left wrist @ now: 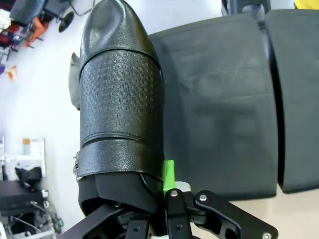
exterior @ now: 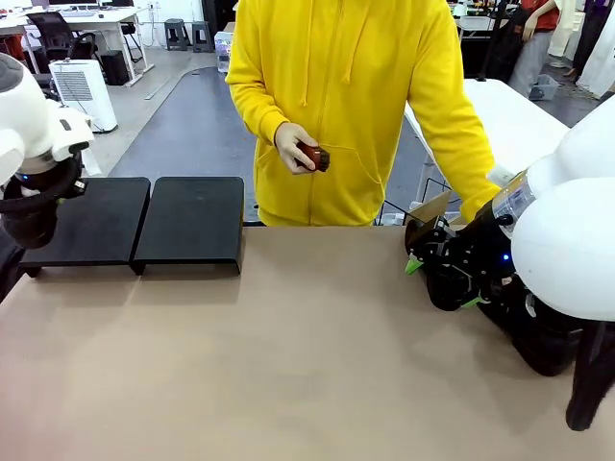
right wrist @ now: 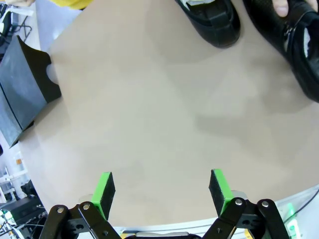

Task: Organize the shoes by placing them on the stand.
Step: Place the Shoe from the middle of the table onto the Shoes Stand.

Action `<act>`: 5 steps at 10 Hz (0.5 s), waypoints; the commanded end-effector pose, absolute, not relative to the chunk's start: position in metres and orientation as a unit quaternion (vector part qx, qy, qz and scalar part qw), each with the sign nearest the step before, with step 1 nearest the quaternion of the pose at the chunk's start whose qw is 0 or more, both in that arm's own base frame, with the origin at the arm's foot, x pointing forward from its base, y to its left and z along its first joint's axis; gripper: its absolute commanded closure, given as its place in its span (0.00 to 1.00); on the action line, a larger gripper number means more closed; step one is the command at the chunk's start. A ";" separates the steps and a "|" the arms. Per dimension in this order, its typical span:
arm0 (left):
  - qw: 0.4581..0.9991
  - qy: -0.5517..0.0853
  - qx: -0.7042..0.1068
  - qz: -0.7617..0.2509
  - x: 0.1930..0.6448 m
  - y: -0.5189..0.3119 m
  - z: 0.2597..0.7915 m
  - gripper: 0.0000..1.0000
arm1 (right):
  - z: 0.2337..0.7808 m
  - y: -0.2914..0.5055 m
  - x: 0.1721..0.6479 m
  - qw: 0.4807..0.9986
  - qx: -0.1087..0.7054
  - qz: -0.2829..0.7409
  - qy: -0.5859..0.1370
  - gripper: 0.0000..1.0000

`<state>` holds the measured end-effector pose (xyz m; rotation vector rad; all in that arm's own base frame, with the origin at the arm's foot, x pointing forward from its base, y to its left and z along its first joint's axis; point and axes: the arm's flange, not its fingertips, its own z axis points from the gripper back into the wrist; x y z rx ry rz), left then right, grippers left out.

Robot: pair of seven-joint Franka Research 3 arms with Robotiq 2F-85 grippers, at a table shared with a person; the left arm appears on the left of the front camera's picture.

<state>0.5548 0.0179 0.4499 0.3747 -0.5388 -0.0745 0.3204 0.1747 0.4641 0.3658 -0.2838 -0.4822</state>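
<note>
We've got the left gripper (left wrist: 149,193) pinching a shoe (left wrist: 119,99) by the stand (left wrist: 219,99), right gripper (right wrist: 162,186) spread wide over the table (right wrist: 149,99).

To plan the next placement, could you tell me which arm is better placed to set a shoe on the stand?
Left. The left gripper is shut on a shoe, with the stand directly beyond it. The right gripper is open and empty over the table, two shoes lying beyond its fingers.
</note>
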 end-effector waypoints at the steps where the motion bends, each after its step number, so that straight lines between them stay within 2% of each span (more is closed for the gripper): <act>1: 0.940 -0.282 0.192 -0.017 0.569 0.012 0.433 1.00 | 0.464 0.173 0.323 0.945 0.184 -0.227 -0.144 0.00; 5: 0.939 -0.274 0.204 -0.028 0.584 0.016 0.410 1.00 | 0.464 0.173 0.323 0.945 0.184 -0.227 -0.144 0.00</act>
